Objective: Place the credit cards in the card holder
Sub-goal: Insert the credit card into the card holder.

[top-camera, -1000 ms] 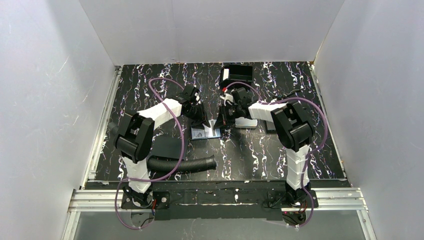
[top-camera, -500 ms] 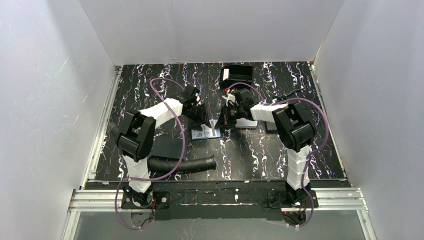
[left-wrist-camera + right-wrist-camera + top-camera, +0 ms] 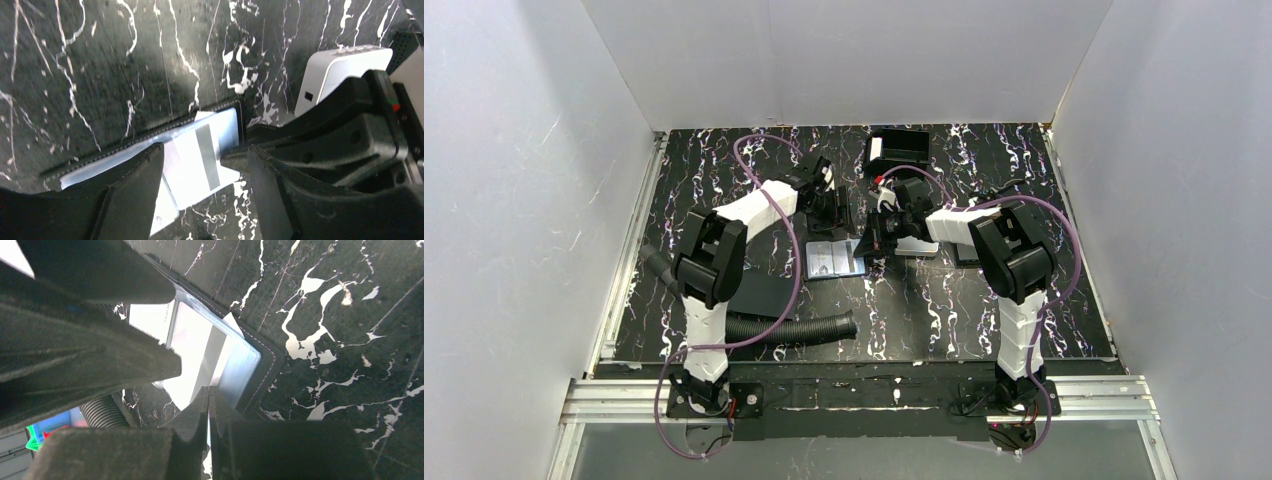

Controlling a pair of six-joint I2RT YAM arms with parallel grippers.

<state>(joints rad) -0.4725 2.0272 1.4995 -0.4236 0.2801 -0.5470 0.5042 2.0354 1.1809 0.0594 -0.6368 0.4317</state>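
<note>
The card holder (image 3: 834, 262) lies open on the marbled table, its stitched black edge (image 3: 150, 135) in the left wrist view. A whitish credit card (image 3: 192, 160) with a grey stripe sits partly in its clear pocket beside a bluish one (image 3: 240, 370). My left gripper (image 3: 832, 205) hovers above it, open, and its fingertips (image 3: 205, 150) hold nothing. My right gripper (image 3: 874, 240) is shut, its tips (image 3: 208, 390) at the holder's right edge (image 3: 267, 365). I cannot tell whether it pinches that edge.
A silver-grey case (image 3: 916, 248) lies under the right arm. A black box (image 3: 899, 150) stands at the back. A flat black pad (image 3: 759, 290) and a corrugated hose (image 3: 794, 328) lie near the left arm's base. White walls surround the table.
My left gripper has opened and drawn back from the card holder toward the far side, leaving the whitish card in it. The right gripper has stayed at the holder's edge.
</note>
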